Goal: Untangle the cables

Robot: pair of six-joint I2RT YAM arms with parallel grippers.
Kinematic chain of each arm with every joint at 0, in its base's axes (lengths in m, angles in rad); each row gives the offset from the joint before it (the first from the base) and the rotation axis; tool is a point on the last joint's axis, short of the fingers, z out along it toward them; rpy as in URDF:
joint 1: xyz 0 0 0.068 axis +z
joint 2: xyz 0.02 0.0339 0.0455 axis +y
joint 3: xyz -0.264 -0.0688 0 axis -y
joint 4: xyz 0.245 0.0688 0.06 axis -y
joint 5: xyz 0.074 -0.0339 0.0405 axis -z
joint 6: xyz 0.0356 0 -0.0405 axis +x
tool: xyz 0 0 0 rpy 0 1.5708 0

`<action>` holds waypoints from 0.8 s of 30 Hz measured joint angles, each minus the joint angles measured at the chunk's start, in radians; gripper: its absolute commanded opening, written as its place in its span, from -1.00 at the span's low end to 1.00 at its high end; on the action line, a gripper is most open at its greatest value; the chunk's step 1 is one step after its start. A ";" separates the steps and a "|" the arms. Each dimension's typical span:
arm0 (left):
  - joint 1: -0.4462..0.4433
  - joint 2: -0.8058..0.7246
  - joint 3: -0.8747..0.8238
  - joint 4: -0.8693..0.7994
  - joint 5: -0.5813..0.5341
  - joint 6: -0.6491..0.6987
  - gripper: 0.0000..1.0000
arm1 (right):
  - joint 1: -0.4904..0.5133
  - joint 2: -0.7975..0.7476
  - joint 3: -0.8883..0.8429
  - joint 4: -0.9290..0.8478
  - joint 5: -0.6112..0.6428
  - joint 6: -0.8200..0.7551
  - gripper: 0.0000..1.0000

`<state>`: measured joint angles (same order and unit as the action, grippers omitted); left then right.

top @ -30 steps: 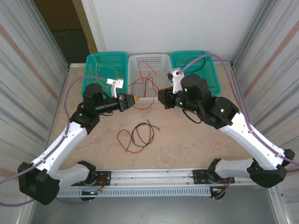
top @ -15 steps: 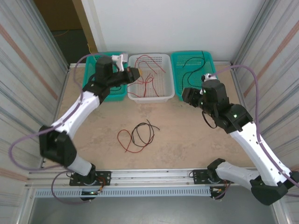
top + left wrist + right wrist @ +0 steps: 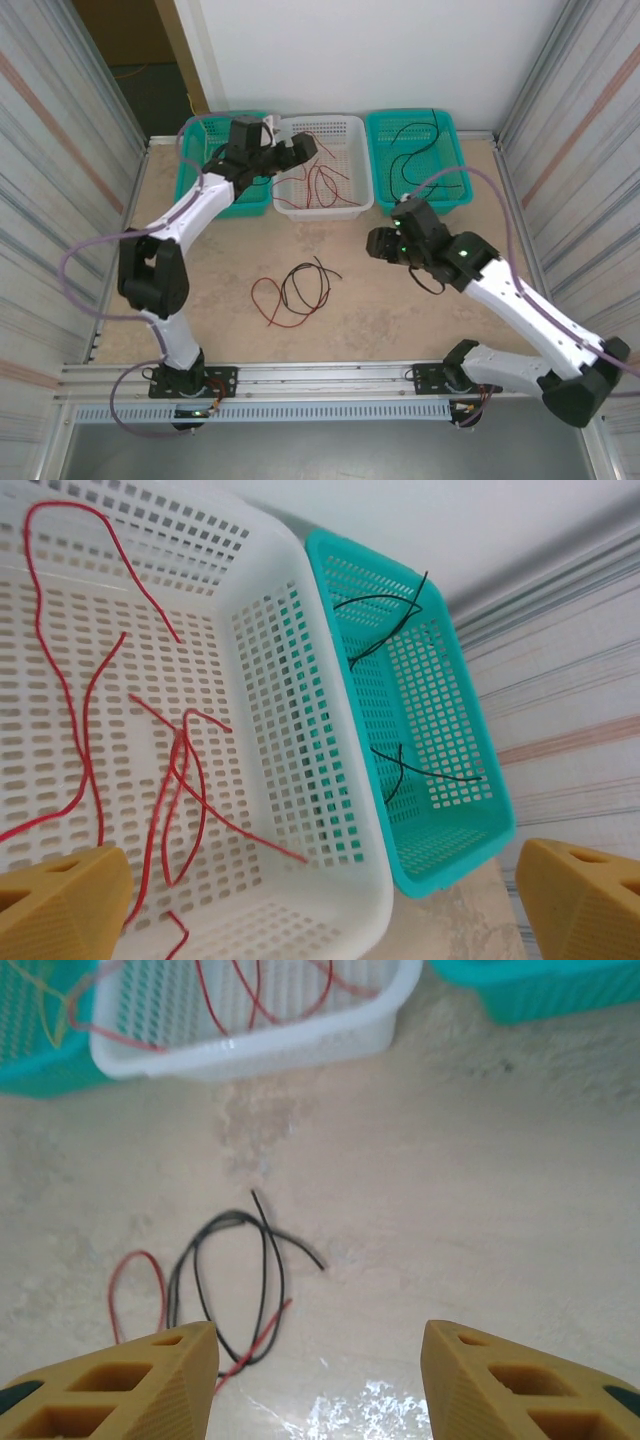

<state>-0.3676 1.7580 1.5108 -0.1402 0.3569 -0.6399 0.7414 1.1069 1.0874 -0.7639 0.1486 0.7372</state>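
A tangle of red and black cables (image 3: pixel 295 293) lies loose on the table; the right wrist view has it (image 3: pixel 232 1280) ahead and to the left of my fingers. My right gripper (image 3: pixel 375 243) (image 3: pixel 318 1345) hovers open to the right of the tangle, holding nothing. My left gripper (image 3: pixel 300 148) (image 3: pixel 315 880) stands wide open above the white basket (image 3: pixel 320 208) (image 3: pixel 290 680). Several red cables (image 3: pixel 325 180) (image 3: pixel 170 770) rest inside that basket. Black cables (image 3: pixel 410 150) (image 3: pixel 400 770) lie in the right teal basket (image 3: pixel 455 150) (image 3: pixel 450 820).
A left teal basket (image 3: pixel 195 150) (image 3: pixel 30 1070) holding a pale yellow cable (image 3: pixel 50 1010) stands beside the white one. The three baskets line the back edge. Ribbed metal walls close both sides, and a rail runs along the near edge.
My left gripper swung back over the white basket and opened, dropping a red cable into it. My right arm pulled away from the baskets to the table's middle right and opened wider.
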 measured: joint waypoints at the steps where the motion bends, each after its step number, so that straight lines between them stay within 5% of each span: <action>1: 0.000 -0.046 -0.034 0.000 -0.010 0.009 0.91 | 0.014 0.036 -0.005 0.009 -0.006 0.003 0.08; 7: 0.004 -0.402 -0.294 0.012 -0.037 0.054 0.62 | 0.092 0.321 -0.004 0.088 -0.034 0.012 0.07; 14: 0.015 -0.721 -0.563 -0.060 -0.009 0.070 0.44 | 0.148 0.617 0.100 0.132 -0.043 0.033 -0.24; 24: 0.015 -0.886 -0.774 -0.172 0.018 0.076 0.30 | 0.207 0.779 0.144 0.136 -0.060 0.128 -0.42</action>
<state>-0.3527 0.8722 0.7364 -0.3122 0.3748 -0.5640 0.9482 1.8858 1.2316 -0.6277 0.0883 0.8650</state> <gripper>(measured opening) 0.660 0.314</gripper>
